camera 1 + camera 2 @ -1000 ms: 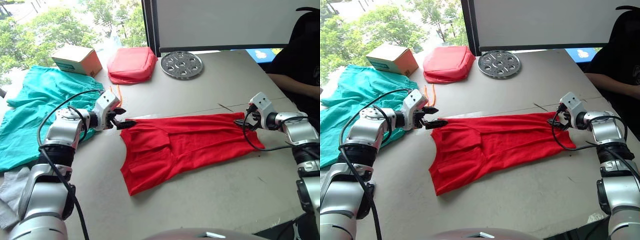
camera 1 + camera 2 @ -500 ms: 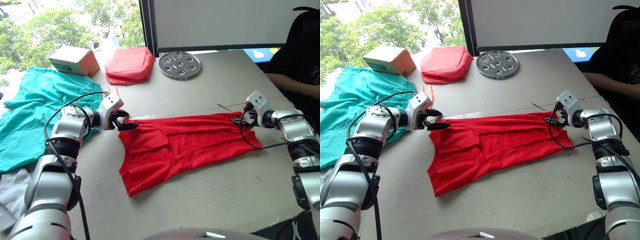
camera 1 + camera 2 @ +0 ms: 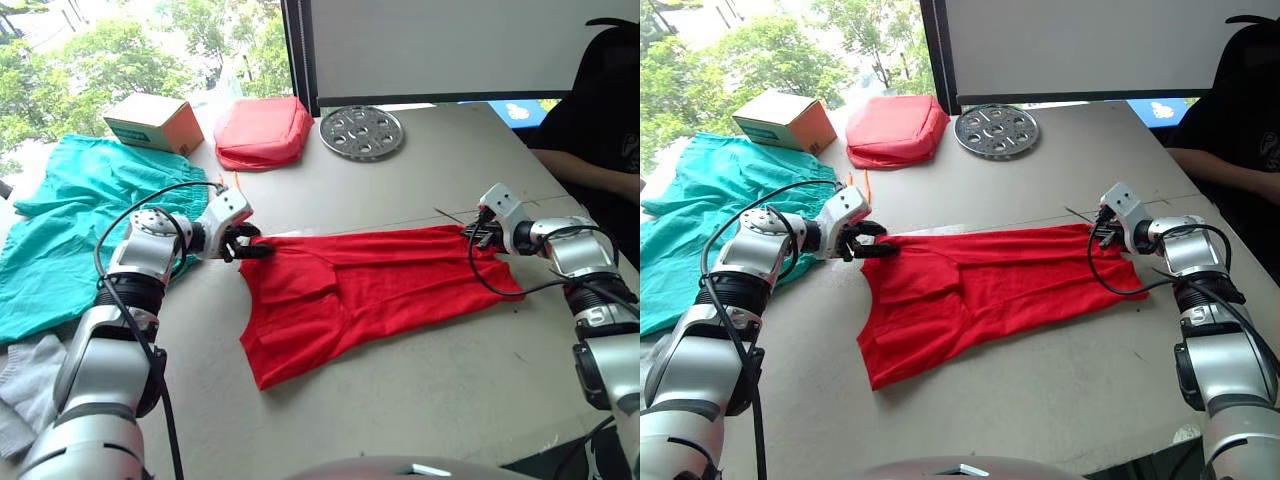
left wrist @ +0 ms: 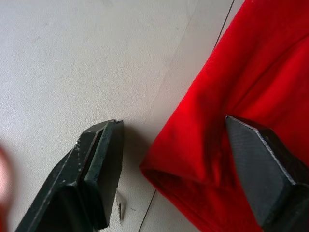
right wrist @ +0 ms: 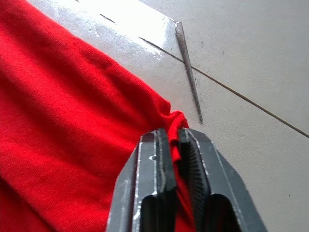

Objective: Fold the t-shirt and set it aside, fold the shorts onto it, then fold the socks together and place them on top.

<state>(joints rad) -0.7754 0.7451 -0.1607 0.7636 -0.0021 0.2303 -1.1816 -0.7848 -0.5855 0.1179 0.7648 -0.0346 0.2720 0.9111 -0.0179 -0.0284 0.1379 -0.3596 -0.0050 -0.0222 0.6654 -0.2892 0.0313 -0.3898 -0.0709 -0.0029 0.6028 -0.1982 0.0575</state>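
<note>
Left eye view: we see the thin bright red short-sleeved t-shirt (image 3: 370, 290) lying flat across the grey worktop (image 3: 420, 170), stretched between our arms, part-folded lengthwise. Being light, limp cloth, it should sag and crease freely, so we judge corners the best holds.

Left wrist view: our left pincer (image 4: 188, 159) is spread wide, straddling a folded red corner without pinching it.

Right wrist view: our right pincer (image 5: 174, 145) is clenched on the opposite corner's hem, the fabric bunching between its fingers (image 5: 154, 164).
</note>
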